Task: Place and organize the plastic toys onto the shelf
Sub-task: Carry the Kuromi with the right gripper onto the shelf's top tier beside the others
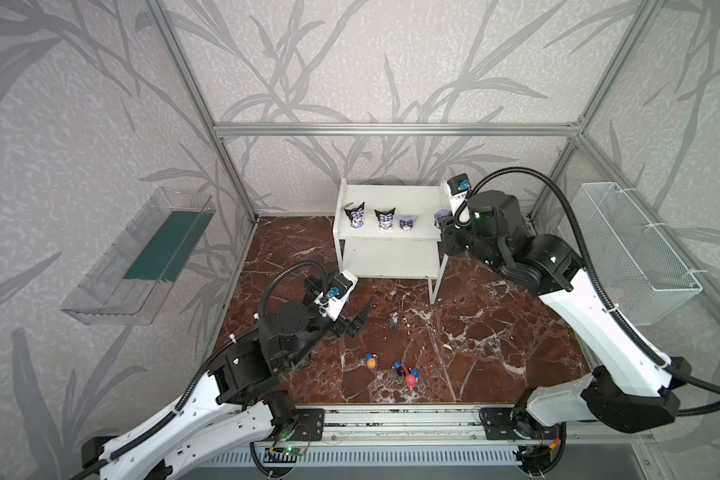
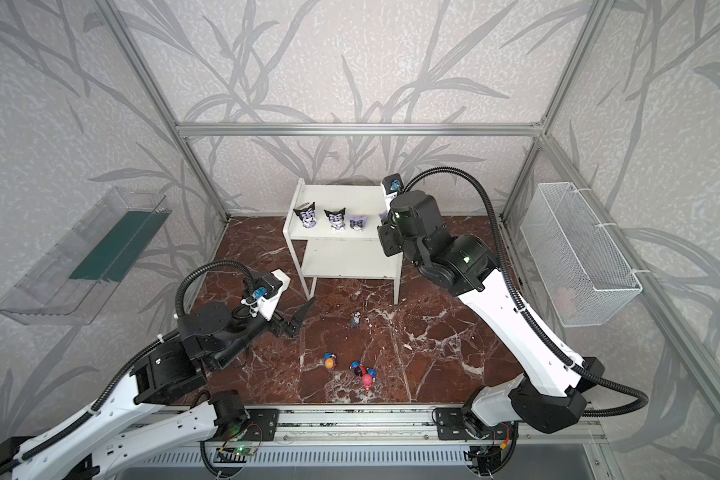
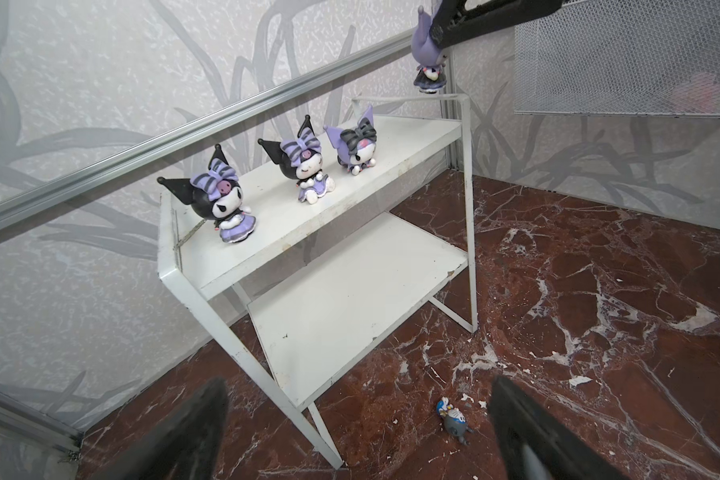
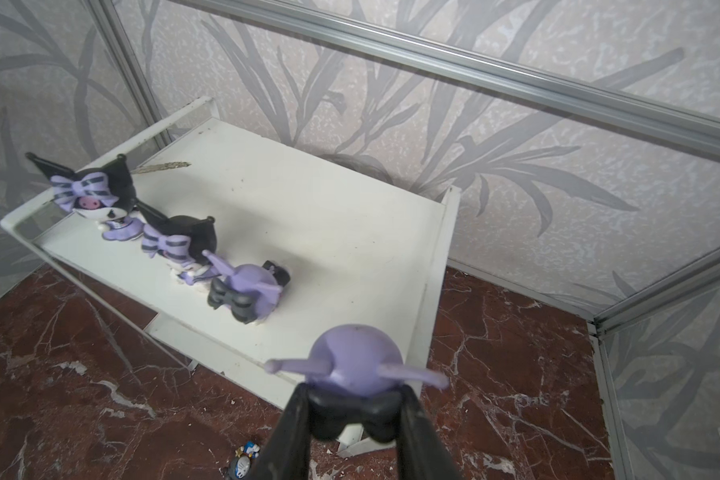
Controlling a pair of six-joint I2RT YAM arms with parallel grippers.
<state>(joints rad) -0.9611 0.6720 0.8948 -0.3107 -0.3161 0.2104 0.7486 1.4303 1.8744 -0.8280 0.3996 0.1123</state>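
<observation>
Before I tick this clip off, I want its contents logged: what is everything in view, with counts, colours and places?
table: one, red-brown marble, cell floor
shelf: one, white, two tiers, back of table
black-headed figurines: two, black with lavender bows, top tier
lavender figurine: one, lavender, top tier beside them
held figurine: one, lavender, gripped above the shelf's right end
small figurines: four; grey, orange, black-red, pink; table in front of the shelf
tray: one, clear with dark green strip, left wall
basket: one, white wire mesh, right wall
left gripper: open, empty, over the table
right gripper: shut on the held figurine
</observation>
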